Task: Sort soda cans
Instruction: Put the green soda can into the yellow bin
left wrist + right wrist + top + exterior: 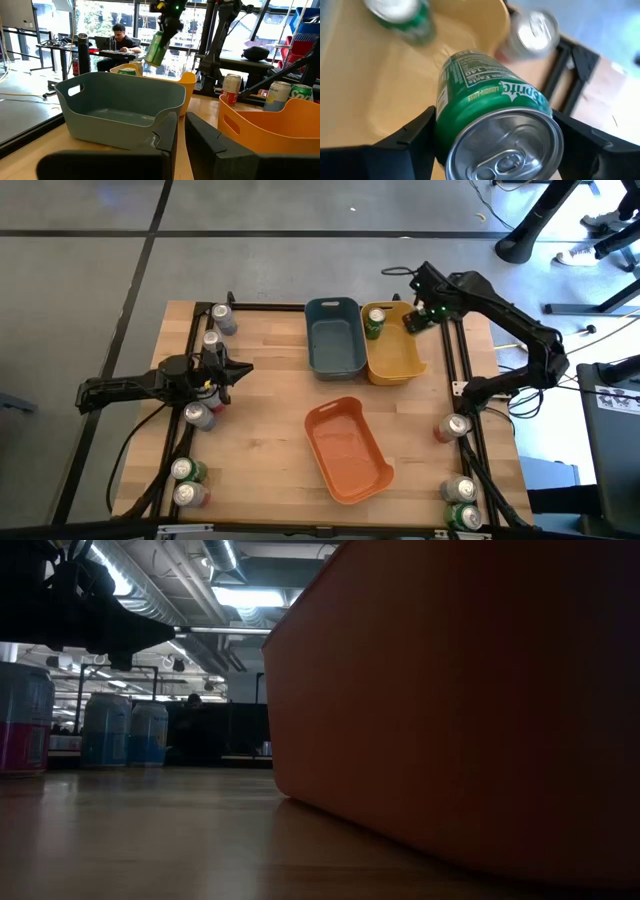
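My right gripper (pixel 492 135) pinches a green can (pixel 490 120) over the yellow bin (pixel 395 360), another green can (pixel 374 322) inside at 11 o'clock; left gripper (pixel 180 137) pressed together (low view mostly blocked by orange bin (pixel 460 710)).

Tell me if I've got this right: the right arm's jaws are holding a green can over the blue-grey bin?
Not quite. The right gripper does hold a green can, but over the yellow bin, not the blue-grey bin beside it. The right wrist view shows yellow bin floor under the can, and the high view agrees.

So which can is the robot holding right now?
Find the yellow bin at the table's far side. Above its right edge, the right pincer grips a green can. Unlike the other green can standing in that bin, it hangs tilted in the air.
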Controlling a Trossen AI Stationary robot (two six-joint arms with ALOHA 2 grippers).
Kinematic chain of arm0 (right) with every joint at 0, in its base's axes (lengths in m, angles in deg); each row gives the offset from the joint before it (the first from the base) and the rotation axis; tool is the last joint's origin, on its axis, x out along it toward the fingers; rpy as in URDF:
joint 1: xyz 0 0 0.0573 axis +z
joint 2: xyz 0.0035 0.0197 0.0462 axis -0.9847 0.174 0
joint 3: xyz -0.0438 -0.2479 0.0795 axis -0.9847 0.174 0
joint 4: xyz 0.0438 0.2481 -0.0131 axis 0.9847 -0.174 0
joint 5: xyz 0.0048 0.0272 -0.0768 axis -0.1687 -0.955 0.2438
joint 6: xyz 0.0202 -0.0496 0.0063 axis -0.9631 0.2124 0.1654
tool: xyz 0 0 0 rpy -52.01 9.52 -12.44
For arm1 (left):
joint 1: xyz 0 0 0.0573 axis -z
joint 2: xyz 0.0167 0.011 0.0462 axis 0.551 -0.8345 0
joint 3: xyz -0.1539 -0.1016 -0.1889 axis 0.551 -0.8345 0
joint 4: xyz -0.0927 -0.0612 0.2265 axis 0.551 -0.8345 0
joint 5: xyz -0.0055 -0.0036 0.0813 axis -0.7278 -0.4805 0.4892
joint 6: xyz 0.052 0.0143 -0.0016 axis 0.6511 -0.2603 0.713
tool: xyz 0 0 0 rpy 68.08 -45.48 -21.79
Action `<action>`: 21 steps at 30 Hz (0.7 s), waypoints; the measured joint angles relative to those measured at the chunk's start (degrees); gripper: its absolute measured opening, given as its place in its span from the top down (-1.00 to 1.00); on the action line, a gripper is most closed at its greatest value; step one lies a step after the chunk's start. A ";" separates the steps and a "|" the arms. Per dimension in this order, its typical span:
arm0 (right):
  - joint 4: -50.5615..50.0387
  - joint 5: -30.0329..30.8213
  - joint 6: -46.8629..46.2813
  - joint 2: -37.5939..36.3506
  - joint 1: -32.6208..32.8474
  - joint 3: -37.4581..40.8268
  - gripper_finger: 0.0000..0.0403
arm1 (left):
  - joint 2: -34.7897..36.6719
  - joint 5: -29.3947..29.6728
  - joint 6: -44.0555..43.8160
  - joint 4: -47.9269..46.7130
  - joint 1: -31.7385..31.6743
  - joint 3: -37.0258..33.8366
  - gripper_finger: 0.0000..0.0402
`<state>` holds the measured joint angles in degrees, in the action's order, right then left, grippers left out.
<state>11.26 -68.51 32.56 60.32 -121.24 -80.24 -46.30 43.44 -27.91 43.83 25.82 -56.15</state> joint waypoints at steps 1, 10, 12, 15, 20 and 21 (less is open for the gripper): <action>1.08 -0.25 -0.14 0.00 0.27 -0.11 -0.46 | 0.00 0.00 0.00 0.00 0.00 0.00 0.86; 6.79 -0.64 1.78 6.43 0.36 0.03 -0.49 | 0.00 0.00 -0.68 0.00 0.00 0.00 0.86; 7.18 -0.34 2.68 9.21 0.38 0.03 -0.51 | 0.00 0.00 -1.00 0.00 0.00 0.00 0.86; 7.32 1.07 4.40 13.13 0.40 0.11 -0.49 | 0.00 0.00 -1.77 0.00 0.00 -0.01 0.86; 9.62 1.35 6.29 18.34 0.38 0.11 -0.47 | 0.00 0.00 -1.92 0.00 0.00 0.00 0.86; 9.89 1.63 6.45 19.13 0.36 0.11 -0.47 | 0.00 0.00 -1.92 0.00 0.01 -0.01 0.86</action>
<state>21.15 -66.88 39.01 79.44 -120.89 -80.12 -46.30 43.44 -29.83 43.83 25.82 -56.16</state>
